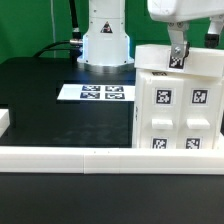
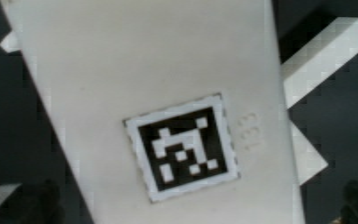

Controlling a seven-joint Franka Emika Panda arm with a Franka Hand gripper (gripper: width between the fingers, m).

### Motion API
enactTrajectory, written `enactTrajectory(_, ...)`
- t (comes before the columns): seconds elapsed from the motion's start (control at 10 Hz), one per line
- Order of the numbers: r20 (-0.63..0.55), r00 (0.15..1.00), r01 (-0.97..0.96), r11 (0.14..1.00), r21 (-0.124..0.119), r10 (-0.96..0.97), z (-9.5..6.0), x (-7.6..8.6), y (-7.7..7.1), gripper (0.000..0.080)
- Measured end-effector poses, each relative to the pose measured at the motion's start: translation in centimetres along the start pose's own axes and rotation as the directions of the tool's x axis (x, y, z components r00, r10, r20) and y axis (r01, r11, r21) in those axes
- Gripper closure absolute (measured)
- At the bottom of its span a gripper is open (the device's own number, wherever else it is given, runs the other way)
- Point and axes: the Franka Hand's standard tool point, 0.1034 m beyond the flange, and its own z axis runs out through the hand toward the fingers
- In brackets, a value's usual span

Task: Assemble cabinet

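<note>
while hand [image 1: 178, 52] hangs wide open, empty, over one cabinet [image 1: 178, 105]: six tags visible, one marker board [image 1: 97, 93].

Matt white plastic cabinet [image 1: 178, 105] on a matt black table [image 1: 50, 110].

We see a black worktop [image 1: 40, 100] under even, bright light. Behind it hangs a green backdrop [image 1: 30, 25], with dark cables [image 1: 68, 38] running down in front of it. The marker board [image 1: 96, 92] lies flat on the worktop, and a long low white rail [image 1: 70, 156] runs along the near edge.
</note>
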Motion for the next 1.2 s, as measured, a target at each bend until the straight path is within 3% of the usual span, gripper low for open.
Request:
enactTrajectory(0.2,-0.001,1.000,-0.002,1.000,-0.002,0.002,-0.1,-0.1,0.2,0.0279)
enactTrajectory(0.4,-0.017,1.000,-0.007,1.000,-0.018,0.007,-0.4,0.1,0.7,0.0554)
enactTrajectory(0.5,-0.020,1.000,-0.009,1.000,-0.021,0.009,-0.4,0.1,0.9,0.0554)
enactTrajectory(0.6,-0.021,0.999,-0.034,0.999,-0.021,0.033,-0.4,0.0,1.0,0.0736)
enactTrajectory(0.8,-0.023,0.995,-0.100,0.995,-0.019,0.100,-0.4,0.0,1.0,0.0795)
enactTrajectory(1.2,-0.012,0.997,-0.078,0.997,-0.010,0.078,-0.7,-0.3,1.1,0.0797)
